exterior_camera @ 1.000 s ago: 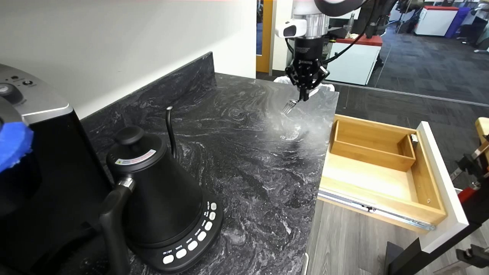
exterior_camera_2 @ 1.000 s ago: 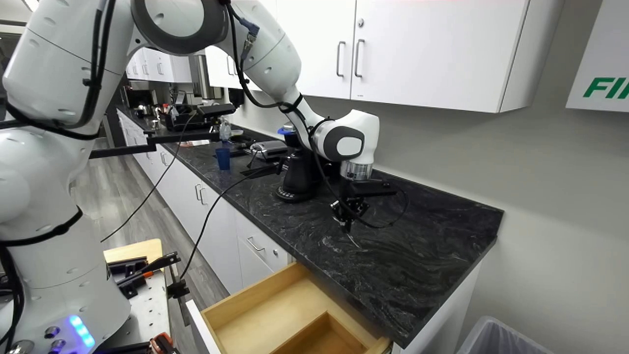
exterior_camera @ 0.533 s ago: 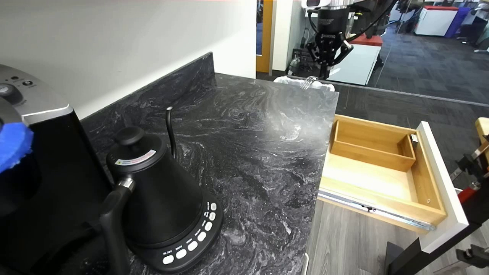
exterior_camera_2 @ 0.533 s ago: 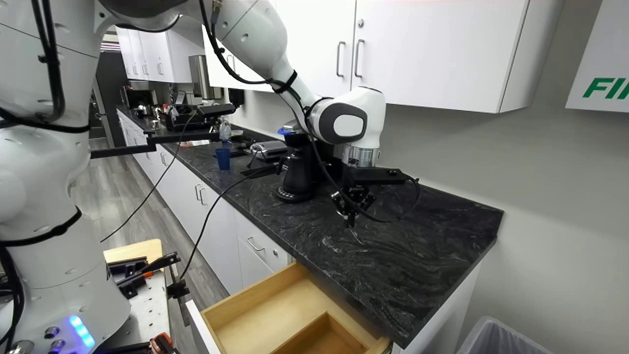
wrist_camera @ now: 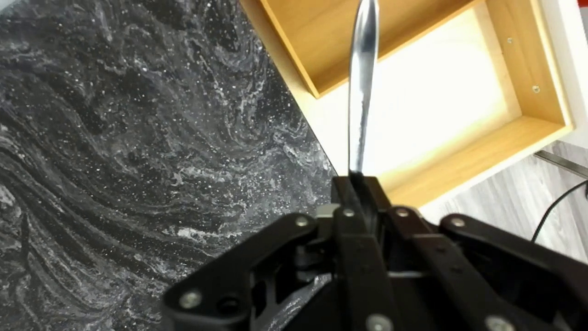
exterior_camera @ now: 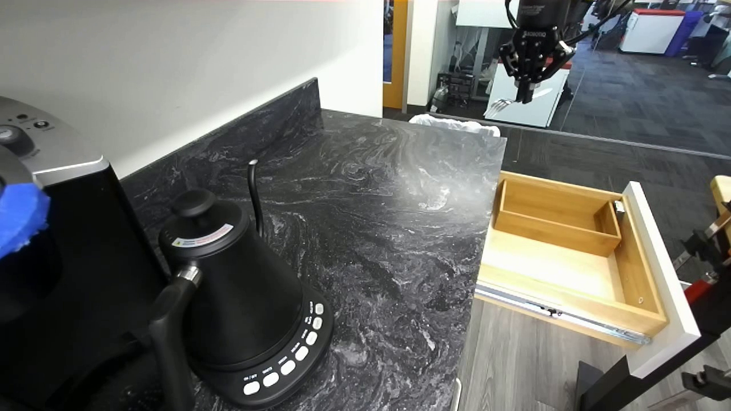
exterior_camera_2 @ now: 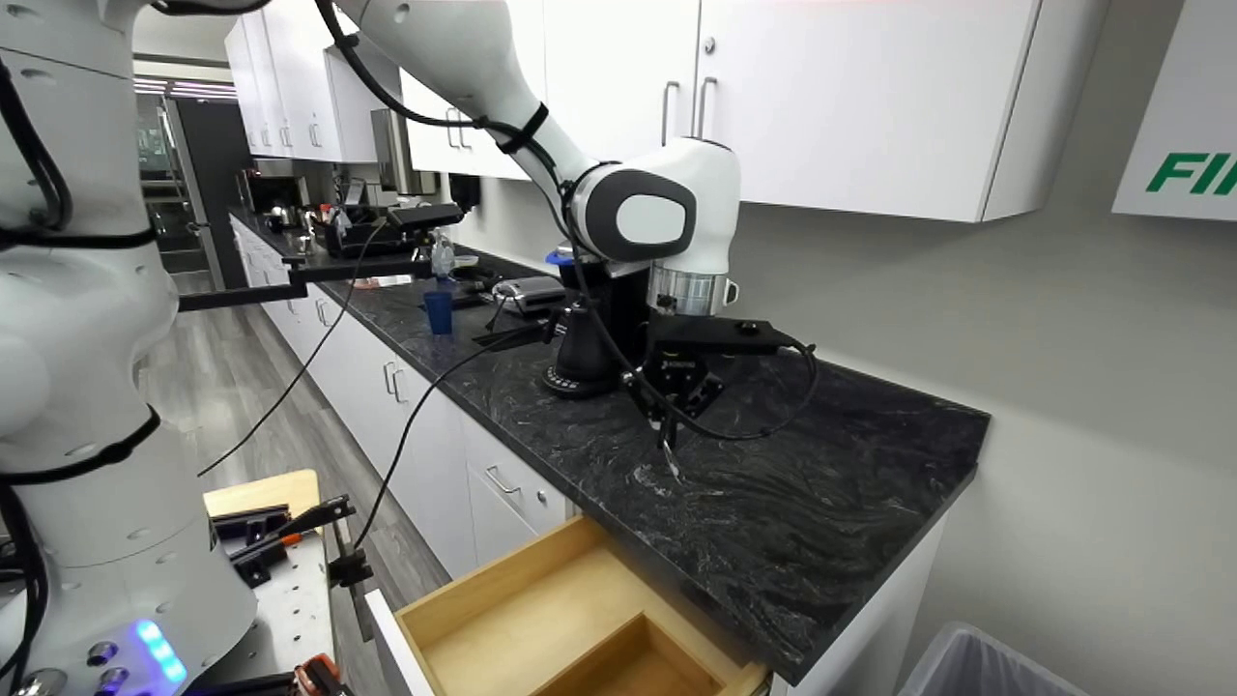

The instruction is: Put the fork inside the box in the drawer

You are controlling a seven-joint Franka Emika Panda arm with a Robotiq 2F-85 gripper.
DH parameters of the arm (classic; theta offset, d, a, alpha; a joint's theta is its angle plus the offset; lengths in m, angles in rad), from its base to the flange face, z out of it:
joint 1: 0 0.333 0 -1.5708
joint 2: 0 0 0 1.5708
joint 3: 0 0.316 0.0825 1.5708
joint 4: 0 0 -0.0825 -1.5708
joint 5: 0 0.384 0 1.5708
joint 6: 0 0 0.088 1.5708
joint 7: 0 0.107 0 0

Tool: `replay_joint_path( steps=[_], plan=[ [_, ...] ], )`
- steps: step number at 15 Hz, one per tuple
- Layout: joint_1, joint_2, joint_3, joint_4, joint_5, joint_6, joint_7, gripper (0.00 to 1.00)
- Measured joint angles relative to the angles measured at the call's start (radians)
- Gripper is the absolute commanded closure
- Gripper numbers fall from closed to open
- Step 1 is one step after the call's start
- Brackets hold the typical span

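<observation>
In an exterior view the drawer (exterior_camera: 548, 260) stands pulled out past the right edge of the tabletop (exterior_camera: 388, 274), the box (exterior_camera: 557, 234) along its far side and a flat pale bottom spreading on the near side. The gripper (exterior_camera: 523, 98) pinches the fork (exterior_camera: 502, 104) in the air, tines to the left; in the wrist view it shows against the drawer and box. ROBOTIQ reads upside down on the gripper, ON/OFF on the gooseneck kettle (exterior_camera: 240, 291) at near left, green FI on a white panel (exterior_camera_2: 1193, 97). The tabletop is dark, swirled and stone-like, the drawer and box light wood, the fork shiny metal
</observation>
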Motion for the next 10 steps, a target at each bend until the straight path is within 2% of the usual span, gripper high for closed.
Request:
replay_joint_path(
  steps=[4,10],
  plan=[
    [0.047,-0.043,0.004,-0.095,-0.014,0.072,0.182,0.97],
    [0.147,-0.122,0.024,-0.264,-0.120,0.218,0.587,0.98]
  ],
)
